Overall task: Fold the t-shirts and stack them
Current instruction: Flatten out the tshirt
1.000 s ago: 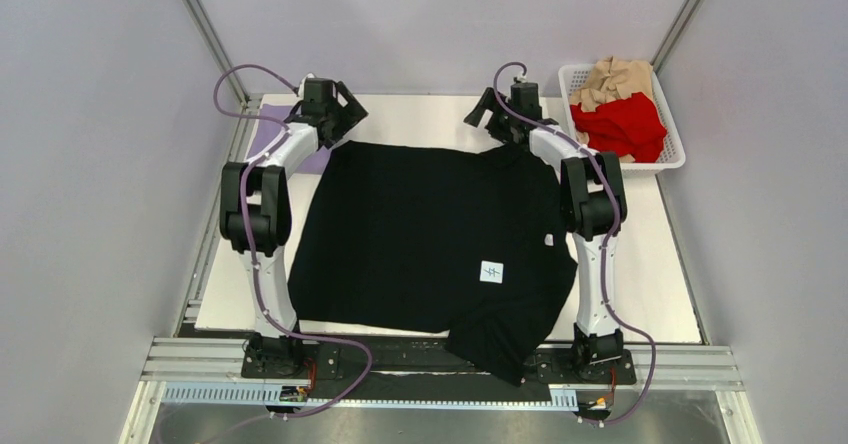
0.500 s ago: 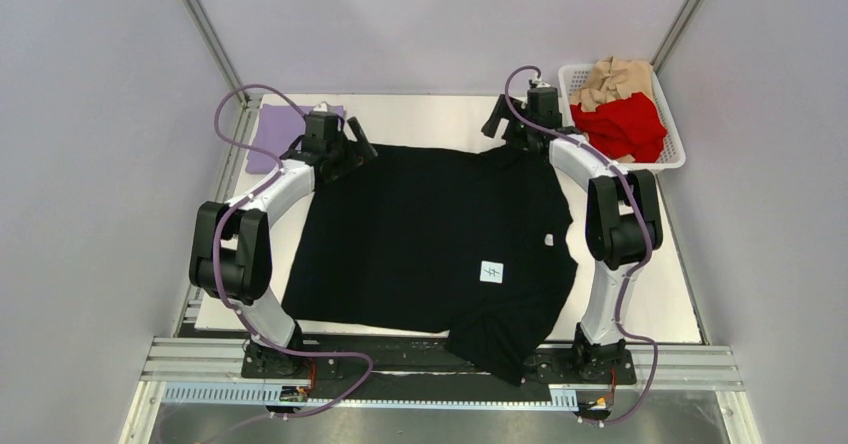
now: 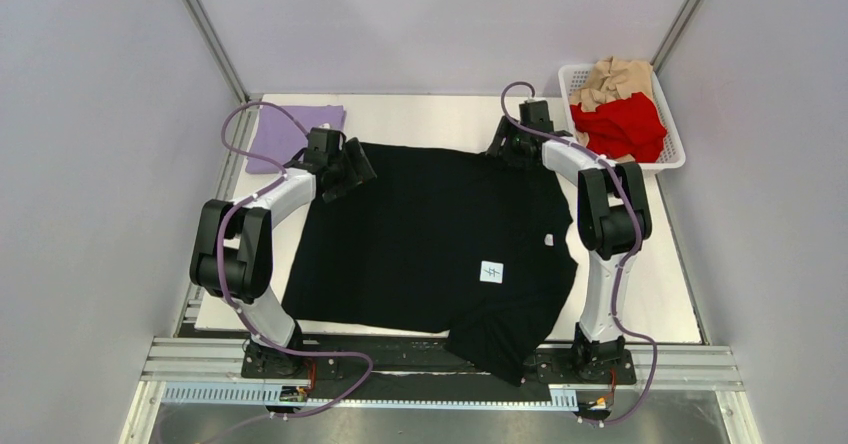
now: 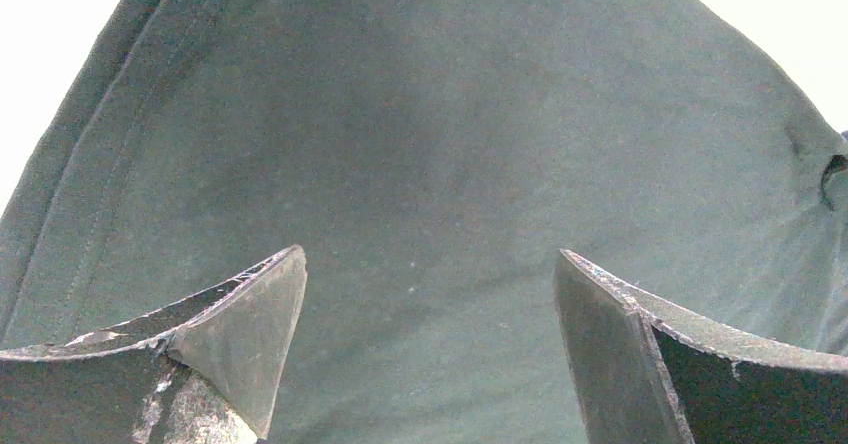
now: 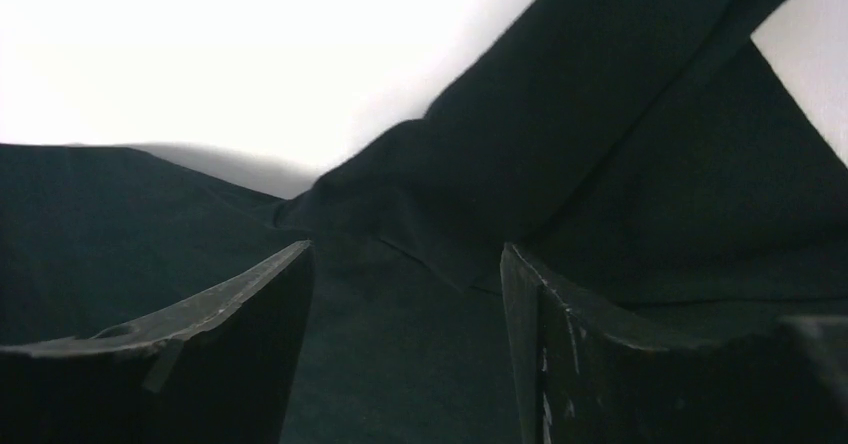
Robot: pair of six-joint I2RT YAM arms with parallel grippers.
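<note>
A large black t-shirt (image 3: 430,239) with a small white tag (image 3: 491,272) lies spread on the white table; one corner hangs over the near edge. My left gripper (image 3: 352,170) is open over its far left corner; the cloth (image 4: 430,164) fills the left wrist view between the jaws. My right gripper (image 3: 505,148) is closing over the far right corner, above a folded ridge of black cloth (image 5: 560,144). A lavender t-shirt (image 3: 290,134) lies flat at the far left. Red (image 3: 620,124) and tan (image 3: 612,79) t-shirts lie in the basket.
A white plastic basket (image 3: 670,154) stands at the far right corner of the table (image 3: 430,119). Grey enclosure walls stand close on both sides. A metal rail (image 3: 440,364) runs along the near edge by the arm bases.
Both grippers have come down from above the far edge onto the black shirt's far corners. The left one moved nearer, uncovering the lavender shirt. The shirt's left edge shifted slightly.
</note>
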